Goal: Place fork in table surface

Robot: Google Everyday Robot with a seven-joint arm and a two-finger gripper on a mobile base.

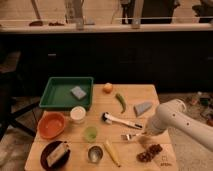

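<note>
Fork (pixel 131 136): small, silver, lying at the table surface (pixel 160 95) right of centre, just below the white-handled utensil (pixel 121 121). Gripper (pixel 143 134): fingers together at the fork's right end, apparently clamped on its handle. Green tray (pixel 54 95): rear left.

My gripper (pixel 143 134), at the end of my white arm (pixel 175 117), sits low over the right side of the pale, plank-grained table surface (pixel 150 95), just beside the silver fork (pixel 129 136). The longer utensil (pixel 121 121) has a white handle and black head. The tray (pixel 54 94) is green and holds a grey-blue sponge (pixel 78 92). I see an orange bowl (pixel 51 125), a white cup (pixel 77 114), a pale green cup (pixel 90 133), an orange fruit (pixel 107 88), a green pepper (pixel 120 101), a yellow banana (pixel 112 152), and dark reddish-brown grapes (pixel 149 152).
</note>
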